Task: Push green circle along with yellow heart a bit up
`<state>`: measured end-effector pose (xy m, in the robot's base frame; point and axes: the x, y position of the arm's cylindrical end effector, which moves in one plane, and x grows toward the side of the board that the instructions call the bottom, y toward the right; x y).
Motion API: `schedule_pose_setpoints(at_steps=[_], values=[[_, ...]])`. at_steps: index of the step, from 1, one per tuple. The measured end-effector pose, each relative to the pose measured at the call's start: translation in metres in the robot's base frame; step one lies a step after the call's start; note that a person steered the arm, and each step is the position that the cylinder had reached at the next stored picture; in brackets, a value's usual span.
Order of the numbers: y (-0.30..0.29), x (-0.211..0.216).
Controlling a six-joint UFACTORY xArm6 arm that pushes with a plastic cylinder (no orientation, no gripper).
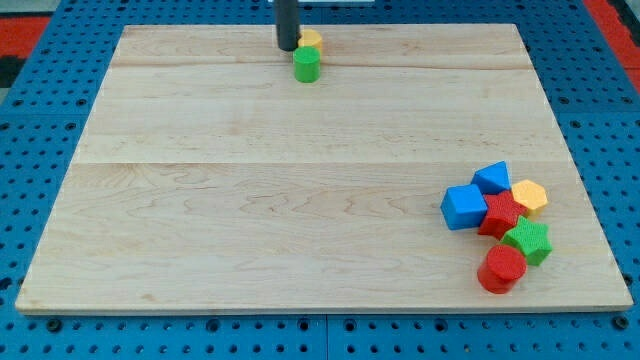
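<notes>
The green circle (307,65) sits near the top edge of the wooden board (250,200), a little left of centre. The yellow heart (312,40) lies just above it, touching it, partly hidden by the rod. My tip (288,47) is at the upper left of the green circle and right beside the yellow heart's left side, close to or touching both.
A cluster of blocks lies at the lower right: a blue cube (464,207), another blue block (492,178), a yellow block (529,196), a red star (502,214), a green star (528,241) and a red cylinder (501,268). The board's top edge is just above the heart.
</notes>
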<state>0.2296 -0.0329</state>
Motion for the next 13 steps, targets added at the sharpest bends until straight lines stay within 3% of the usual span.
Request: schedule_pose_setpoints(at_steps=[1, 2, 3, 5, 10, 11, 13], values=[[0.018, 0.000], [-0.023, 0.000], [-0.050, 0.027], [-0.033, 0.084], [0.009, 0.018], [0.009, 0.018], [0.029, 0.062]])
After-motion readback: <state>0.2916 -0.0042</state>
